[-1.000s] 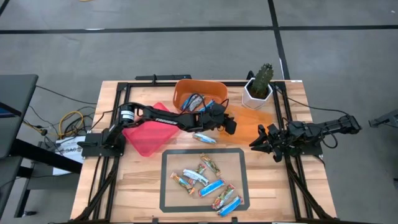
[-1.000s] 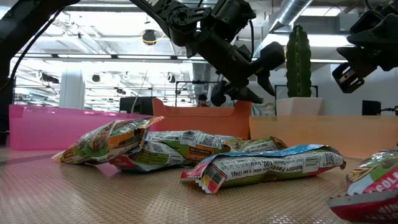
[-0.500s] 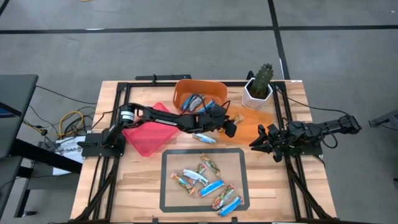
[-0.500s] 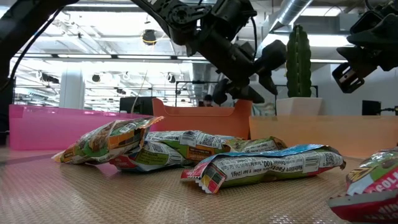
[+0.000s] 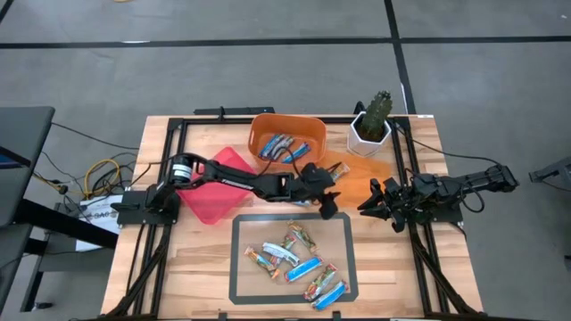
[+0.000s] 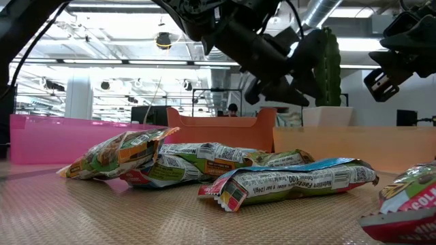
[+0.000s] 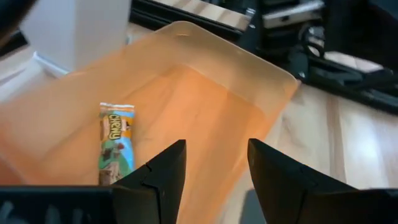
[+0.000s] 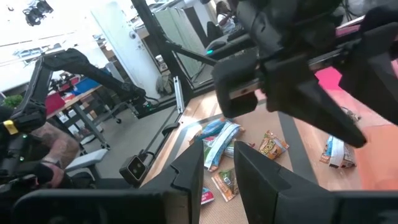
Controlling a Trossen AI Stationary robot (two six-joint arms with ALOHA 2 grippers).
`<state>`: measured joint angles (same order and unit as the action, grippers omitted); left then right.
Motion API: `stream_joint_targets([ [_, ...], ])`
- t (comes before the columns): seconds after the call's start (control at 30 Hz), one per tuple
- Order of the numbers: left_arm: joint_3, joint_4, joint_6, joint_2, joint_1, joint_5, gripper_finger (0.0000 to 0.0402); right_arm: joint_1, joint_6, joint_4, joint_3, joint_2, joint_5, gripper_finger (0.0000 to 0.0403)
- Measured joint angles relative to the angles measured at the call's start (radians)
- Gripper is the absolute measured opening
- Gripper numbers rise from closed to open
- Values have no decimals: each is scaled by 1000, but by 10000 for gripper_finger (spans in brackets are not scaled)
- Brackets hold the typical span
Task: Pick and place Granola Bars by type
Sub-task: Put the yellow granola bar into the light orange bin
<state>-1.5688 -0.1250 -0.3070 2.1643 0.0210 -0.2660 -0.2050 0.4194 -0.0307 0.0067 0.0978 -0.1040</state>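
Note:
Several granola bars [image 5: 294,260] lie inside a taped rectangle near the table's front edge; the low view shows them close up [image 6: 225,170]. More blue-wrapped bars [image 5: 285,145] lie in the orange bin [image 5: 308,122]. One brown and green bar [image 7: 115,147] lies flat in a clear orange tray [image 7: 249,81]. My left gripper [image 5: 328,203] hangs open above the table at the tray's near left corner, holding nothing [image 7: 214,168]. My right gripper [image 5: 373,203] waits at the table's right side, open by a narrow gap [image 8: 217,168].
A pink bin [image 5: 210,198] sits under the left arm at the left. A cactus in a white pot [image 5: 370,125] stands at the far right, behind the clear tray [image 5: 366,178]. Bare wood lies on both sides of the taped rectangle.
My left gripper has swung from the orange bin's near right corner toward the table's near edge, to the clear tray's corner, and has rolled about its own axis. The blue bar on the table beside it is now partly hidden under the arm.

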Motion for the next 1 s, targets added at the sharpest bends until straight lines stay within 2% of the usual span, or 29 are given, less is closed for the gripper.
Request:
stream_joint_targets([
  [0.2, 0, 68, 196, -22, 16, -4, 165, 0, 0, 0, 0, 0, 0, 82],
  [0.57, 0, 464, 431, -132, 62, -4, 165, 0, 0, 0, 0, 0, 0, 82],
  [0.8, 1, 715, 558, -154, 77, 30, 165, 0, 0, 0, 0, 0, 0, 82],
  [1.0, 16, 744, 639, -154, 75, 51, 165, 0, 0, 0, 0, 0, 0, 82],
])
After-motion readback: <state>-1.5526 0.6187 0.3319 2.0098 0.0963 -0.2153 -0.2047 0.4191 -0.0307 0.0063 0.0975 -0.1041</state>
